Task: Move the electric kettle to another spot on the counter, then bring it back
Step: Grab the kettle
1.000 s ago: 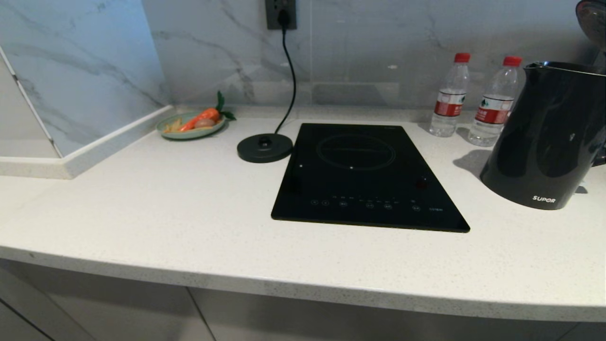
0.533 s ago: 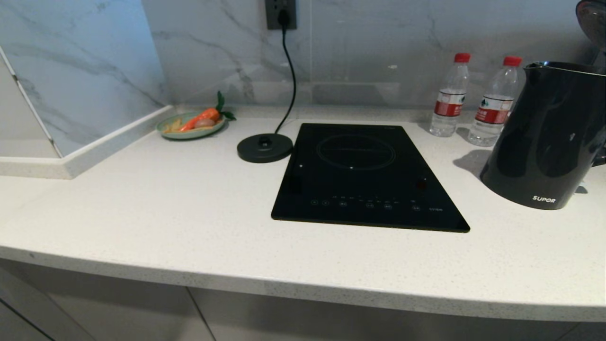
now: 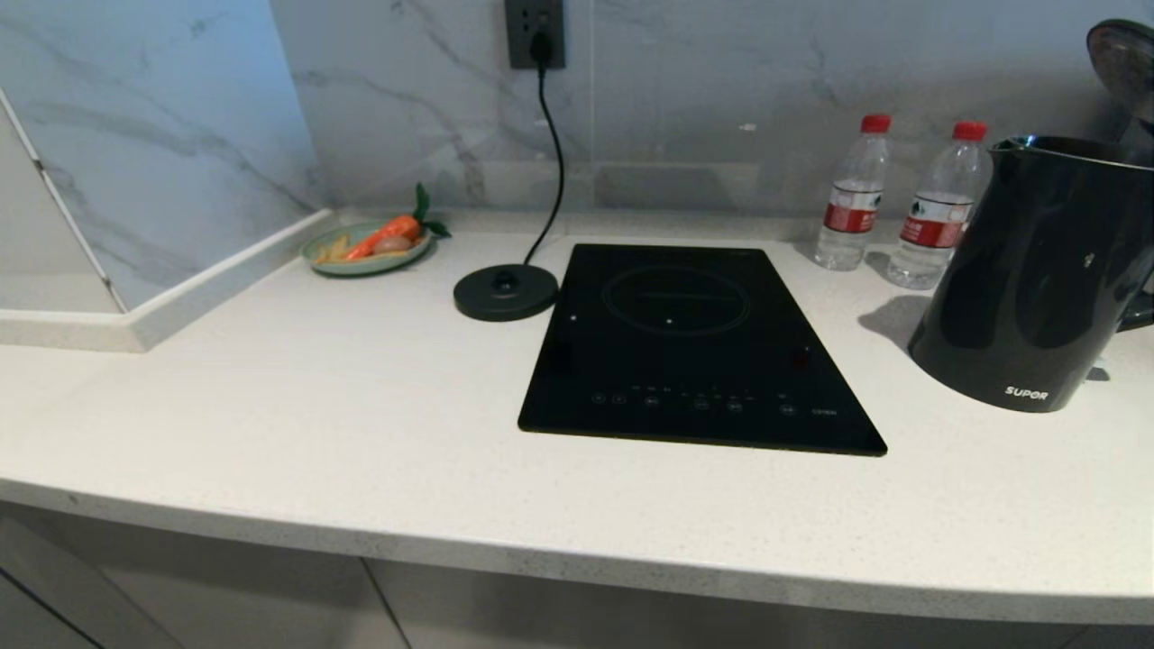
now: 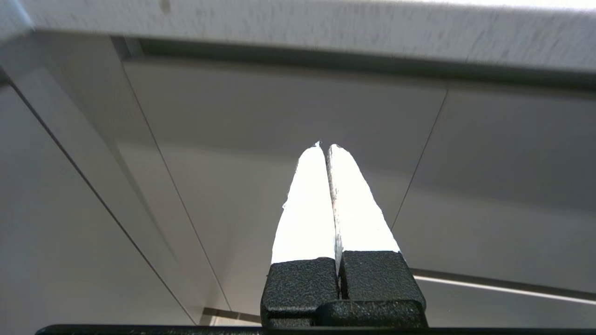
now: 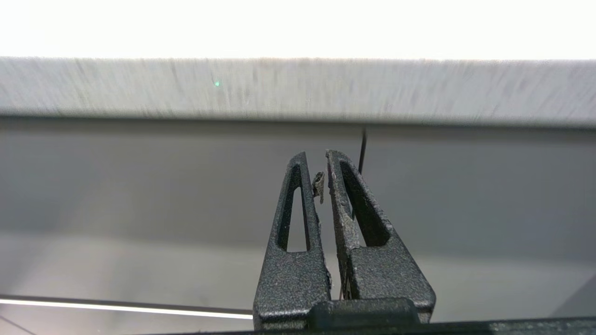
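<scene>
Kettle (image 3: 1028,270) stands upright on the counter (image 3: 361,433) at far right, w/ nothing gripping it: both grippers sit below the counter edge, out of the head view. Left gripper (image 4: 325,148) has its fingers pressed together, tips touching, aimed at grey cabinet fronts (image 4: 233,139) under the rounded front edge. Right gripper (image 5: 316,160) is likewise closed on nothing, only a thin slit btwn the tips, w/ a scrap of worn pad hanging there; it faces the same kind of cabinet panel beneath the edge.

Kettle's handle side is cut off by the frame edge; its lid (image 3: 1122,59) stands raised open, partly cropped. White "SUPOR" lettering shows low on the glossy black body.

Just left of the kettle lies the inset black glass cooktop (image 3: 694,342). Beside the cooktop's far left corner sits the round power base (image 3: 505,290), its cord running up to a wall socket (image 3: 535,31). Two red-capped water bottles (image 3: 847,198) stand at the marble backsplash behind the kettle. A green plate w/ a carrot (image 3: 365,248) sits far left, near the corner. Counter is white speckled stone.
</scene>
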Robot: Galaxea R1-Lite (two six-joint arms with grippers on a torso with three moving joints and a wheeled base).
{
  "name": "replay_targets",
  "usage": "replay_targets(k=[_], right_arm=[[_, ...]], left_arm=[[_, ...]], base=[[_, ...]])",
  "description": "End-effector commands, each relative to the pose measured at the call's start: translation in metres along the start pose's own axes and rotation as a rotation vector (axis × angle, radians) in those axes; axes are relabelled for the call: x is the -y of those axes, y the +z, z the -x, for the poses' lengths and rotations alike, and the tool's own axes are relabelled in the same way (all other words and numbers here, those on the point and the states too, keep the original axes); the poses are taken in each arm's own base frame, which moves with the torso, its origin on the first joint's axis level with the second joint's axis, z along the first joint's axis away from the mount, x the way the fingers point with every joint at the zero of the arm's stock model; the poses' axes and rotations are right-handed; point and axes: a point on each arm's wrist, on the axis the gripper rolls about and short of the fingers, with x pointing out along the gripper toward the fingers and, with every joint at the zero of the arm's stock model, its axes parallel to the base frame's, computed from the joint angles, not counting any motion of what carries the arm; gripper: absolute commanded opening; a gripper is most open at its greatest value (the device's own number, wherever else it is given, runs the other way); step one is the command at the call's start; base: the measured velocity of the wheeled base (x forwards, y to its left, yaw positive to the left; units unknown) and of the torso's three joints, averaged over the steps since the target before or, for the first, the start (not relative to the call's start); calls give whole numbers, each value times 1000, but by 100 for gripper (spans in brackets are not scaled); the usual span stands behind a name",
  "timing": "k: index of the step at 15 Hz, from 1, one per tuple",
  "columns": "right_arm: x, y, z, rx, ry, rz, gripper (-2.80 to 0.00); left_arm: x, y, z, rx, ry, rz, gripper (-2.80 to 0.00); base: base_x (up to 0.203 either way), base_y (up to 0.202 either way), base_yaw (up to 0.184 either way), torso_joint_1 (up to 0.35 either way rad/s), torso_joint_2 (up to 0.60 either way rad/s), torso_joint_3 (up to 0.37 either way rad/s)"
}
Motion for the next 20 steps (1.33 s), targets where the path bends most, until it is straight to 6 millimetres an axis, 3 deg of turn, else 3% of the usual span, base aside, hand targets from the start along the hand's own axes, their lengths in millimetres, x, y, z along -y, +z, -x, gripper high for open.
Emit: replay_targets(k=[1, 20], right_arm=[[0, 0, 0, 2, 0, 1, -280], [0, 0, 0, 2, 0, 1, -280]], left_arm=[[0, 0, 0, 1, 1, 1, -280], [0, 0, 0, 1, 1, 1, -280]], base=[[0, 0, 0, 80, -413, -344], [0, 0, 0, 167, -526, -358]])
